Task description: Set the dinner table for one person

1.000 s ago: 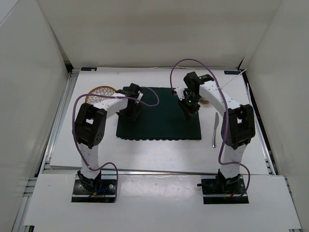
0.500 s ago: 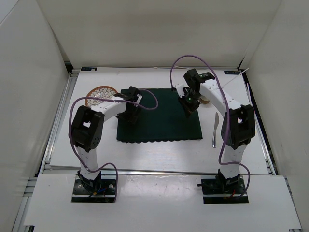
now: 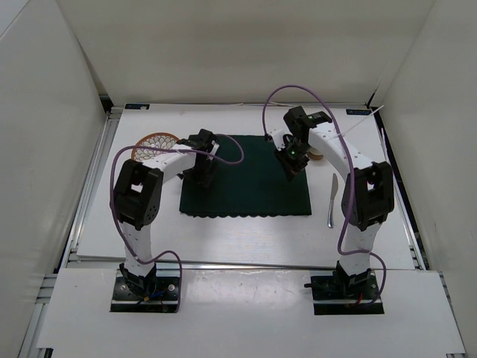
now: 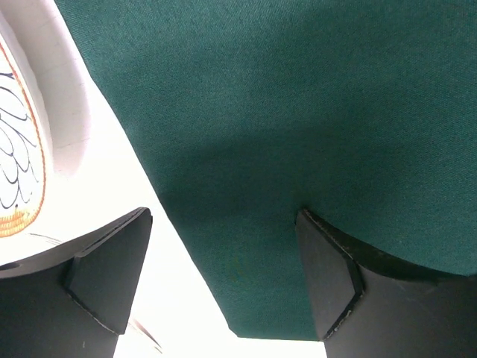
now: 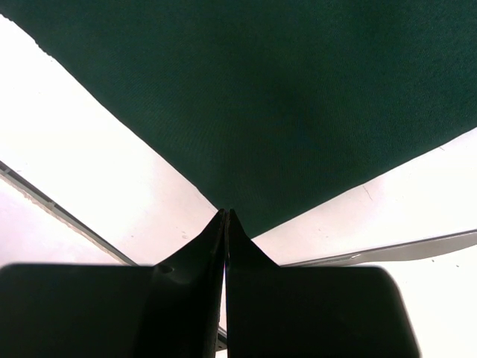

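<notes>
Currently left gripper (image 4: 223,218) points down, spread wide, over placemat (image 3: 250,183); right gripper (image 5: 225,213) likewise, pressed together.

There is one dinner table (image 3: 246,239), a plain white top. On it lie one dark green placemat (image 3: 250,190), one round patterned plate (image 3: 153,142) and one silver knife (image 3: 332,200). Two robot arms are in view, the left arm (image 3: 138,201) and the right arm (image 3: 365,194). Each carries one gripper, making two: the left gripper (image 4: 223,246) and the right gripper (image 5: 226,224). Two purple cables (image 3: 276,101) show, one per arm. One small tan thing (image 3: 318,155) peeks out behind the right arm, its kind unclear.
</notes>
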